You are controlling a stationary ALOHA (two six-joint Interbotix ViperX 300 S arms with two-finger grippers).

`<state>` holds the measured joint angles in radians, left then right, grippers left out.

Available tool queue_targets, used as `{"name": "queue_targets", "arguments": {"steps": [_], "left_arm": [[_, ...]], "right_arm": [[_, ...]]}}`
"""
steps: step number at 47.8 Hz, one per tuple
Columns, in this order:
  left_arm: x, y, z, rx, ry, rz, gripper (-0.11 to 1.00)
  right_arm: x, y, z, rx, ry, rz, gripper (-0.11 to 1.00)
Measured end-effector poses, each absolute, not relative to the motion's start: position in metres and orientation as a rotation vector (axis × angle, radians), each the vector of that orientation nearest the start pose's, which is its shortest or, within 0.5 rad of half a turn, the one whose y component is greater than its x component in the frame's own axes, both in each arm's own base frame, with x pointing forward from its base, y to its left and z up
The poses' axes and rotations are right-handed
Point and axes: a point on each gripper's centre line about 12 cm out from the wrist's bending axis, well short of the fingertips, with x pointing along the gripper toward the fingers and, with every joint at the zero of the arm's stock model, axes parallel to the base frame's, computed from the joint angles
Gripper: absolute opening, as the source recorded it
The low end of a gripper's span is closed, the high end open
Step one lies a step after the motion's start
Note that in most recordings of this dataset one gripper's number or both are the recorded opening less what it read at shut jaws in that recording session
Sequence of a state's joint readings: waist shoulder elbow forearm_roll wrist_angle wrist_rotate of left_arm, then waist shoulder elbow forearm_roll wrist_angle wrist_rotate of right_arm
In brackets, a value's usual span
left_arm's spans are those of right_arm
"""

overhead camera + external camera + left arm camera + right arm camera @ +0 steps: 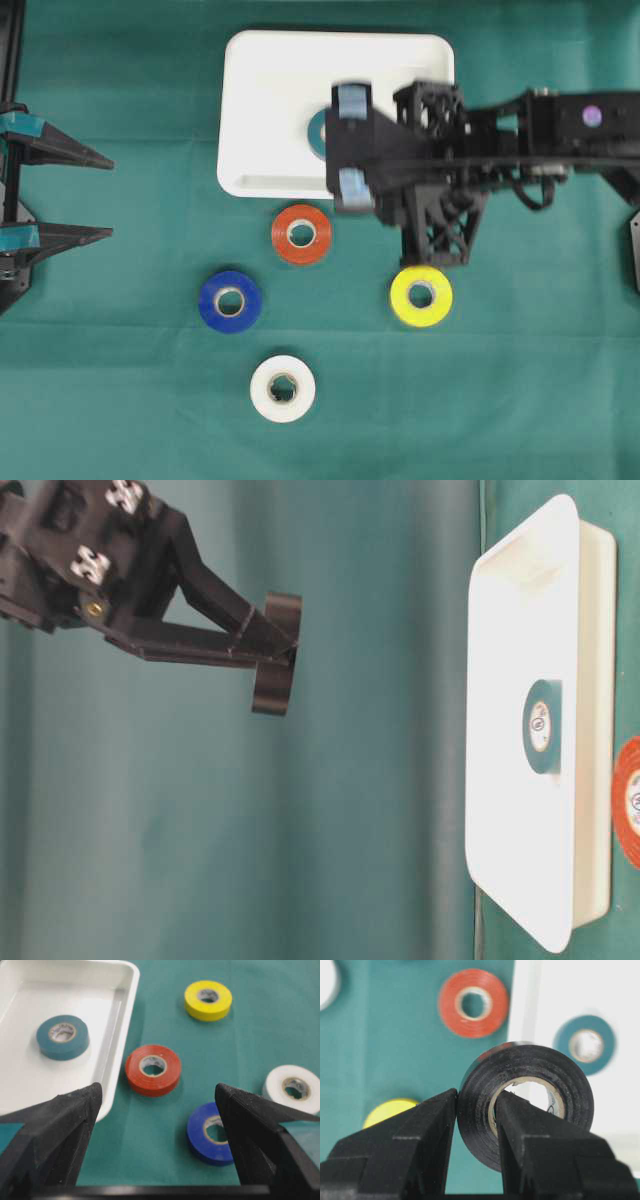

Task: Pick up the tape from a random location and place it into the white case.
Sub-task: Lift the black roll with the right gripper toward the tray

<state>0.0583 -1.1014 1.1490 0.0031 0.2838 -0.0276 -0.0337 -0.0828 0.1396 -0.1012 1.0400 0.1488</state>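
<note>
My right gripper (477,1097) is shut on a black tape roll (570,1085), one finger through its hole and the other outside its wall. In the table-level view the roll (271,688) hangs well above the white case (520,630). From overhead the right gripper (350,145) hovers over the case's front right part (260,60). A teal tape roll (317,133) lies flat inside the case. My left gripper (105,197) stands open at the table's left edge, holding nothing.
On the green cloth in front of the case lie a red roll (301,233), a blue roll (230,300), a yellow roll (421,295) and a white roll (283,388). The right arm's frame (440,215) reaches in from the right.
</note>
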Motion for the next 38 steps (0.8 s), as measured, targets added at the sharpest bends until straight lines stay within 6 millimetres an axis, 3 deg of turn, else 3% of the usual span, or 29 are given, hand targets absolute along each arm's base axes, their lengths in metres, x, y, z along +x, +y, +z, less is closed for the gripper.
{"name": "queue_targets", "arguments": {"steps": [26,38], "left_arm": [[0.171,0.010,0.263,-0.034,0.331,0.061,0.91],[0.171,0.010,0.264,-0.034,0.329,0.061,0.91]], "right_arm": [[0.373,-0.122,0.301,0.168,1.103,-0.373,0.27],[0.370,-0.131,0.301,0.182,1.102,-0.395,0.27]]}}
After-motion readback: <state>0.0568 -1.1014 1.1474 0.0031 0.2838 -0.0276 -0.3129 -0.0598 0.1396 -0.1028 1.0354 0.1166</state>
